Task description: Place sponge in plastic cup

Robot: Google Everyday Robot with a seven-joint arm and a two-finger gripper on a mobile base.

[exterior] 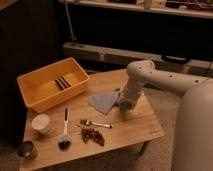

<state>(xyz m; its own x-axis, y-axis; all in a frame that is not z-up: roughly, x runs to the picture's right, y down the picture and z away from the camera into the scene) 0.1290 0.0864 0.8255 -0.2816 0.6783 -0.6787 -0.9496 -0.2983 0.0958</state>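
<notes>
My gripper (pixel 124 104) is low over the table, at the right edge of a grey-blue cloth (pixel 103 101). A small bluish patch shows right at the gripper; it may be the sponge, but I cannot tell. A pale whitish cup (pixel 41 122) stands at the front left, far from the gripper. A dark metal cup (pixel 26 148) stands at the front left corner. I see no separate yellow-green plastic cup.
A yellow bin (pixel 50 87) holding dark items stands at the back left of the wooden table (pixel 135 125). A brush (pixel 64 134), a spoon (pixel 95 123) and a brown clump (pixel 93 135) lie at the front. A dark shelf unit runs behind.
</notes>
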